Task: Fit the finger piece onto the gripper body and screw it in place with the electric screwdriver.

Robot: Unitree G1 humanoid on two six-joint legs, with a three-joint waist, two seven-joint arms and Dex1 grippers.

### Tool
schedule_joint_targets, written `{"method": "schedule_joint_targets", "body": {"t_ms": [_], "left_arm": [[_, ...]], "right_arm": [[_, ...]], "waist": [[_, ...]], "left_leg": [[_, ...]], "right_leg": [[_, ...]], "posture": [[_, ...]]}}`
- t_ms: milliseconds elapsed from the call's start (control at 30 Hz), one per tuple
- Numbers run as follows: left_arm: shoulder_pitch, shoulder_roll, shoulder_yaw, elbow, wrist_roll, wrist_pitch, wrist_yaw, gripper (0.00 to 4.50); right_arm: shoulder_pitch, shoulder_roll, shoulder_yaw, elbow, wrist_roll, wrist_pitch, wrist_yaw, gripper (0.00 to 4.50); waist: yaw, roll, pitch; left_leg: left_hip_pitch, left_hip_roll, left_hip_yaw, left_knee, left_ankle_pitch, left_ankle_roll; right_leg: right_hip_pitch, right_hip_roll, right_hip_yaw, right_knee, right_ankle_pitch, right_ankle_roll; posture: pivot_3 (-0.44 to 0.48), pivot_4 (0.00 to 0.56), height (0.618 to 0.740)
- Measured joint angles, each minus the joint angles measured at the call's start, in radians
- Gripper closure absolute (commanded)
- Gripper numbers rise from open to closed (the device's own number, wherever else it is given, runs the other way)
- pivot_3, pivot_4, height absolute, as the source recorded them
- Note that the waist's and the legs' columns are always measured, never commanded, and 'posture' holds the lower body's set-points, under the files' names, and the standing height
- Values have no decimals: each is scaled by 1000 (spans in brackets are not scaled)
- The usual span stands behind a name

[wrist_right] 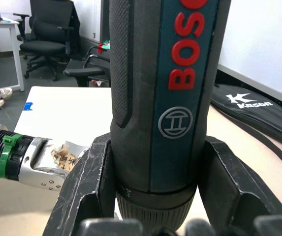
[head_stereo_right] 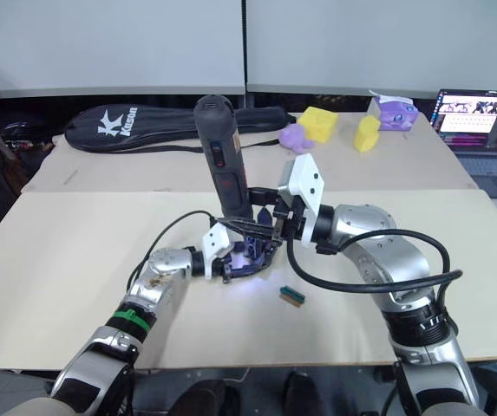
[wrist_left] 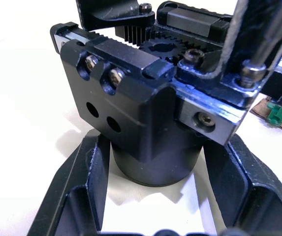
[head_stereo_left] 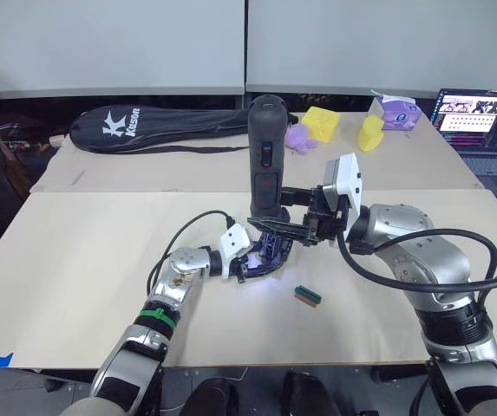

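On the pale beige counter (head_stereo_left: 75, 260), the left gripper (head_stereo_left: 246, 257) clamps the gripper body (wrist_left: 145, 123), a small black mechanical block with a rounded base, its two black fingers (wrist_left: 81, 196) pressed against either side of that base. The block sits near the middle of the counter, lit from above by a bluish-white glow. In the left wrist view its top shows gear teeth, several screw heads and a thin metal bit (wrist_left: 264, 44) coming down onto one corner.

The right gripper (head_stereo_left: 293, 227) is closed around the lower barrel of the electric screwdriver (head_stereo_left: 265, 156), a thick black cylindrical power tool with red lettering, held nearly upright (leaning slightly) directly above the gripper body. The right wrist view shows both fingers (wrist_right: 86, 187) hugging the barrel just above its collar.

A tiny green block (head_stereo_left: 307, 295) lies on the counter just to the right of the gripper body, apart from it. Whether the finger piece is already seated cannot be told.
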Motion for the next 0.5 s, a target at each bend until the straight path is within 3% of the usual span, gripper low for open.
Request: {"method": "schedule_joint_targets", "body": {"t_ms": [500], "left_arm": [[0, 0, -1, 0, 0, 0, 0, 2222]], "right_arm": [[26, -23, -6, -35, 0, 0, -5, 2572]], "waist": [[1, 0, 0]], "left_leg": [[0, 1, 0, -1, 0, 0]], "right_leg": [[0, 0, 0, -1, 0, 0]], "posture": [[0, 150, 723]]}}
